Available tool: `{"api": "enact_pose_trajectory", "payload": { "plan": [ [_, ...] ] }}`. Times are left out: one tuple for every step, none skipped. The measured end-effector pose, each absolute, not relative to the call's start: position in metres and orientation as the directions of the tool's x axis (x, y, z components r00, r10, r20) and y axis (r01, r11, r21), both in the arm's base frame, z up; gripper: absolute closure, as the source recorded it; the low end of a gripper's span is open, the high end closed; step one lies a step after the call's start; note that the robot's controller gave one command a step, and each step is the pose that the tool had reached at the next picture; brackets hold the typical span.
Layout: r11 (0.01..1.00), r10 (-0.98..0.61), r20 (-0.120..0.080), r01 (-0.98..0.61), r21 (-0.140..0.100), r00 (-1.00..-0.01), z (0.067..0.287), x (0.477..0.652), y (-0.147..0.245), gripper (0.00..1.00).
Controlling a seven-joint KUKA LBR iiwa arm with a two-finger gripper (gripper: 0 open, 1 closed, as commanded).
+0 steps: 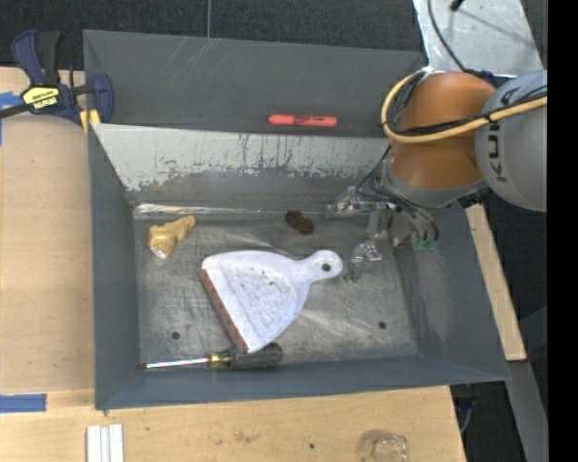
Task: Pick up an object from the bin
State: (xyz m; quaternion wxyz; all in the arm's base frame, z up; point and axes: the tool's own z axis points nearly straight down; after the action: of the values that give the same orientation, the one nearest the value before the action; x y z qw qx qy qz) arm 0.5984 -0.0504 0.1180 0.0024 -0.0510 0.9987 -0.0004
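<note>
1. My gripper [354,231] sat low over the right side of the grey metal bin [116,258]. It was spread wide, with nothing between the fingers.
2. Closest thing was the white plastic dustpan with a reddish-brown front edge [260,296], lying flat mid-floor. Its rounded handle pointed my way, and my lower fingertip [363,256] was just beside it. Touching or not, I honestly couldn't tell.
3. A small dark brown oval lump [300,222] lay near the back wall, a bit left of my upper finger.
4. Well apart from me were a tan knobbly chunk [170,234] on the left and a black-handled screwdriver [233,358] along the front wall.
</note>
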Motion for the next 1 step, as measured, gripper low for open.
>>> {"api": "enact_pose_trajectory", "payload": {
  "plan": [
    [0.995,-0.102,-0.005,-0.102,-0.001,-0.995,0.1180,0.5984,-0.0504,0.00]
  ]
}}
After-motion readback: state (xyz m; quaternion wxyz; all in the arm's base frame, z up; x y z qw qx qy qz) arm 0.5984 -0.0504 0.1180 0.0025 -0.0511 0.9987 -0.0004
